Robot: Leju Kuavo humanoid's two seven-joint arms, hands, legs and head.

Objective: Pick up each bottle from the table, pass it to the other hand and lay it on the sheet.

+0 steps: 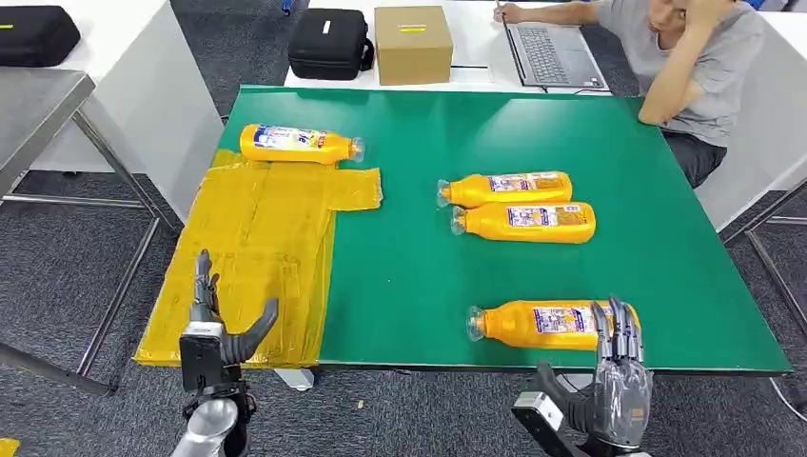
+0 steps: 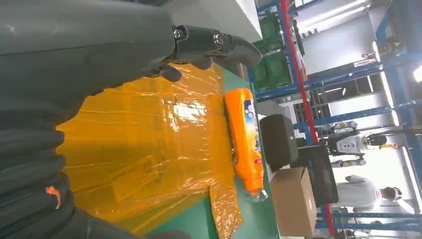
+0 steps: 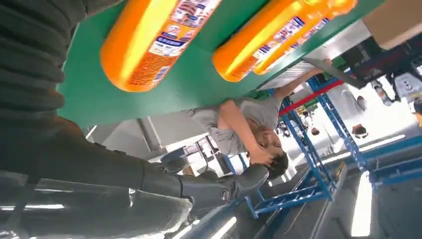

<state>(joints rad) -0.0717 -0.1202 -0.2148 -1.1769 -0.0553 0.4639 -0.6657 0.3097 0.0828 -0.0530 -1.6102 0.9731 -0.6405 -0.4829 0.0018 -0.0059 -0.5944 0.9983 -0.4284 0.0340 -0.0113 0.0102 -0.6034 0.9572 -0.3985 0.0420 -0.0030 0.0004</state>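
Several orange bottles lie on the green table (image 1: 409, 276). One bottle (image 1: 297, 144) (image 2: 245, 138) lies at the far edge of the yellow sheet (image 1: 255, 262) (image 2: 149, 154). Two bottles (image 1: 506, 188) (image 1: 528, 222) lie side by side mid-table. The nearest bottle (image 1: 547, 324) (image 3: 149, 42) lies close to the front edge. My right hand (image 1: 609, 390) is open just in front of that bottle's base, fingers up, not touching it. My left hand (image 1: 217, 338) (image 2: 209, 42) is open over the sheet's near edge, holding nothing.
A person (image 1: 690, 57) sits at the far right with a laptop (image 1: 552, 52). A cardboard box (image 1: 412, 43) and a black case (image 1: 329, 43) stand behind the green table. White tables stand at the left with metal legs (image 1: 114, 171).
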